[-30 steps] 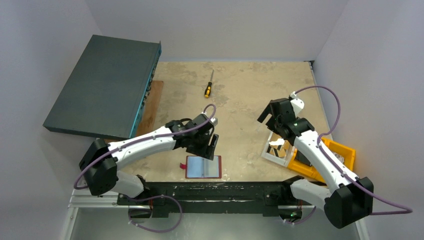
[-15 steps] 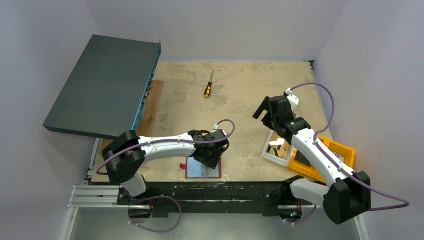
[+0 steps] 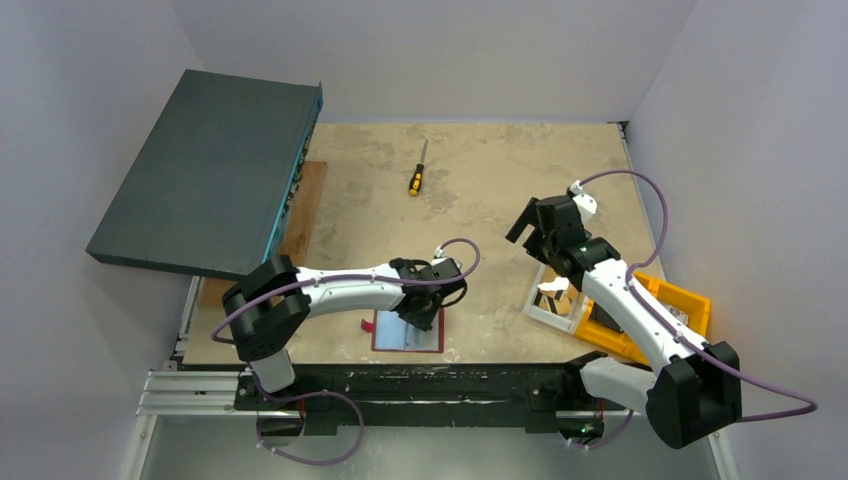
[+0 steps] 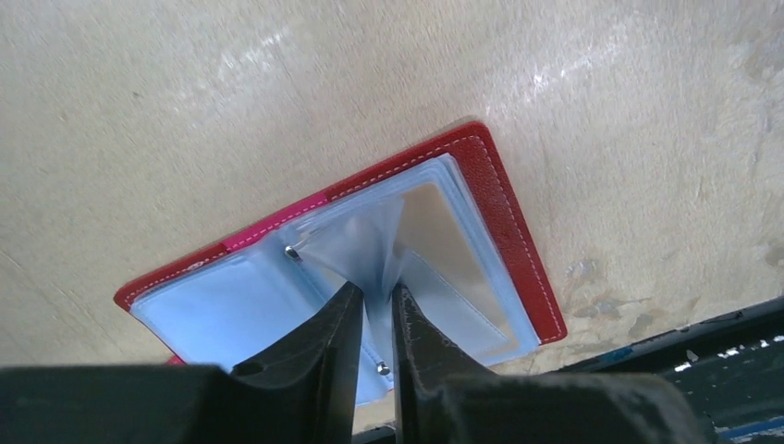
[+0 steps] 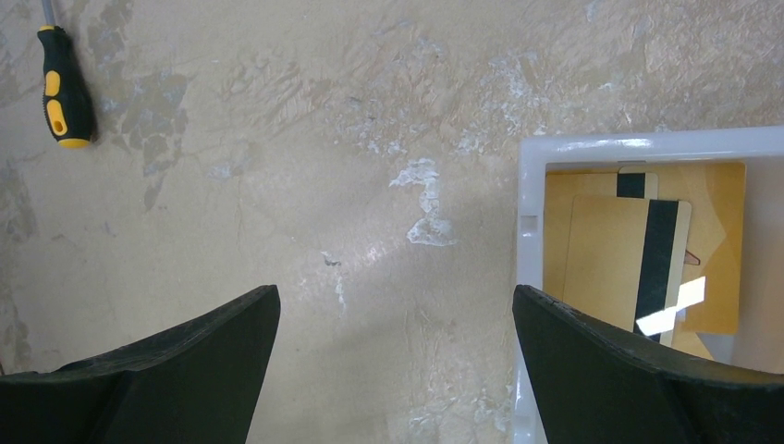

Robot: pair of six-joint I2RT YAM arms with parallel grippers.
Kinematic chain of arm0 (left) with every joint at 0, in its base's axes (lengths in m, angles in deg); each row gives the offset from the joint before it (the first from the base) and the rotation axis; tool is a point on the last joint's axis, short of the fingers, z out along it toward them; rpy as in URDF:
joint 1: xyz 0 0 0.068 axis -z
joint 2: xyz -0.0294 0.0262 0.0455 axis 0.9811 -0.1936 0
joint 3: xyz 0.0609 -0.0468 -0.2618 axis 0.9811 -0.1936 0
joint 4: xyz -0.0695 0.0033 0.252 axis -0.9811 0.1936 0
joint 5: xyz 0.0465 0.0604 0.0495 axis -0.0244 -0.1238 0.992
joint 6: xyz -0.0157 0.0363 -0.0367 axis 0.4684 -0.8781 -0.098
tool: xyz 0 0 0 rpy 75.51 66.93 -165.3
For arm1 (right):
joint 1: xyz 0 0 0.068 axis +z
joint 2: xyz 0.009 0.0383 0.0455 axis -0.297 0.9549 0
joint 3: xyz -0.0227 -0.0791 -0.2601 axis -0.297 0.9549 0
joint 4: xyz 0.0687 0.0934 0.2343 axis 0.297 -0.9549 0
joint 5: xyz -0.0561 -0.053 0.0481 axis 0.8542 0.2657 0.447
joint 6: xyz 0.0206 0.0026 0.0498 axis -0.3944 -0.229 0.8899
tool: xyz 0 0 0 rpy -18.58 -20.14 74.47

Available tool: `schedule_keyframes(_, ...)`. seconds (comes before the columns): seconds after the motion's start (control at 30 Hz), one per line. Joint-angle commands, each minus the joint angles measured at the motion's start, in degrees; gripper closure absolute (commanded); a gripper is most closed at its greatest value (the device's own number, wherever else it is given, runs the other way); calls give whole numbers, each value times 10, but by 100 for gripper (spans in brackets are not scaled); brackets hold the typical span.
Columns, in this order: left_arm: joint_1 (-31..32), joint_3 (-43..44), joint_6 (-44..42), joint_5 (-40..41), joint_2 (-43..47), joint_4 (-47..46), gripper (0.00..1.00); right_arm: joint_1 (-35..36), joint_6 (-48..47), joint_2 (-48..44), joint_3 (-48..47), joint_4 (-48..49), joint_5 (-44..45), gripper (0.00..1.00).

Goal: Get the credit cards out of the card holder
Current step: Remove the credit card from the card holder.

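- I have the left tool (image 4: pixel 377 296) clamped on a clear sleeve of the open card holder (image 4: pixel 504 199), at the worktop's (image 4: pixel 277 92) near edge.
- My right tool (image 5: pixel 393 296) stands wide apart.

Card holder (image 4: pixel 504 213): red, lay open flat, one clear sleeve (image 4: pixel 365 245) raised. Credit cards (image 5: pixel 610 268): tan-gold, lay stacked in white bin (image 5: pixel 527 231).

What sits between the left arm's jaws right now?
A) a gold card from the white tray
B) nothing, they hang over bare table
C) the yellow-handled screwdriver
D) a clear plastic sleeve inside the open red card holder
D: the left wrist view shows the left arm's jaws pinching a raised clear plastic sleeve in the middle of the open red card holder, which lies flat on the table.
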Motion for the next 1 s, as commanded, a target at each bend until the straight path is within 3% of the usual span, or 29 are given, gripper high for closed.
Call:
schedule_keyframes(0.0, -30, 23, -38, 21, -13, -20, 86, 2, -6, -16, 3, 13, -7, 1)
schedule_keyframes(0.1, -57, 24, -49, -7, 0, -43, 90, 2, -26, -29, 18, 36, -31, 3)
schedule_keyframes(0.27, -98, -3, -46, -80, 34, -94, 95, 9, -44, -54, 75, 120, -164, 13)
schedule_keyframes(0.43, -113, -57, -33, -142, 68, -168, 96, 67, -32, -23, 98, 195, -241, 23)
schedule_keyframes(0.67, -124, -117, -16, -205, 98, -252, 97, 164, -20, 49, 100, 290, -280, 38)
schedule_keyframes(0.97, -143, -153, -1, -250, 105, -305, 100, 186, -14, 93, 133, 350, -312, 68)
